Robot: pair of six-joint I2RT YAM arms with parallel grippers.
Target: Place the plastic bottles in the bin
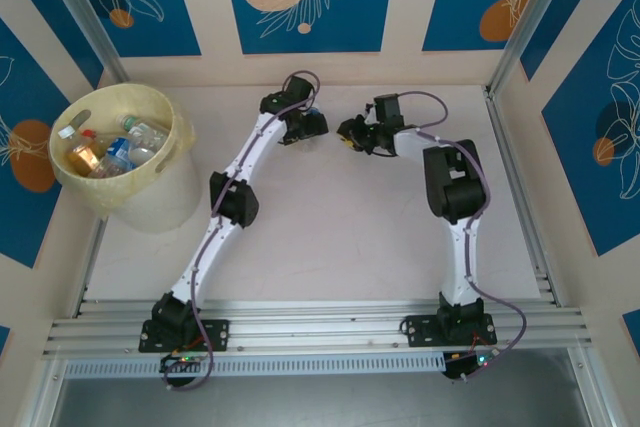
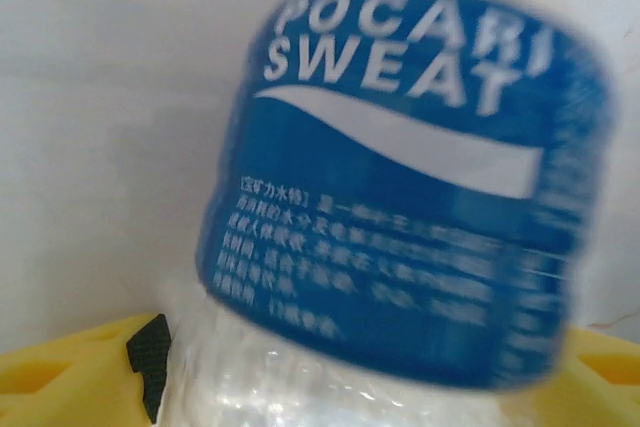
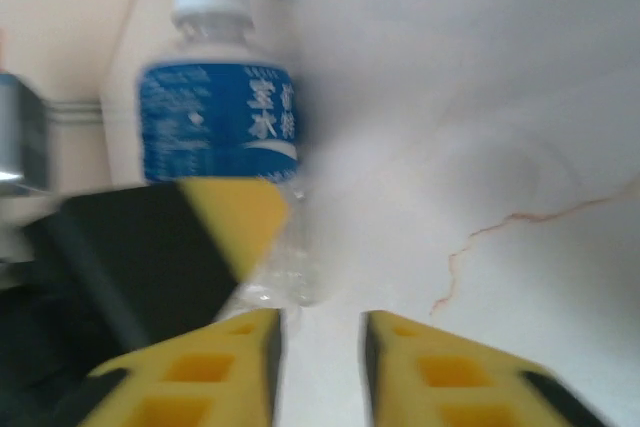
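Note:
A clear plastic bottle (image 2: pixel 400 177) with a blue Pocari Sweat label stands between the yellow fingers of my left gripper (image 2: pixel 330 387), which is closing on its lower body. From above, that gripper (image 1: pixel 312 127) is at the table's far middle, closing on the bottle (image 1: pixel 314 114). My right gripper (image 1: pixel 347 134) is just to its right, facing it. Its fingers are drawn close together around nothing (image 3: pixel 320 322). They point at the white-capped bottle (image 3: pixel 220 127), which stands just ahead and to the left. The pale-yellow bin (image 1: pixel 150 197) stands at the far left with several bottles (image 1: pixel 110 152) inside.
Cream and blue wall panels close in the table on three sides. Metal posts (image 1: pixel 520 22) stand at the far corners. An aluminium rail (image 1: pixel 320 332) runs along the near edge. A thin brown crack (image 3: pixel 500 227) marks the tabletop to the right of the right gripper.

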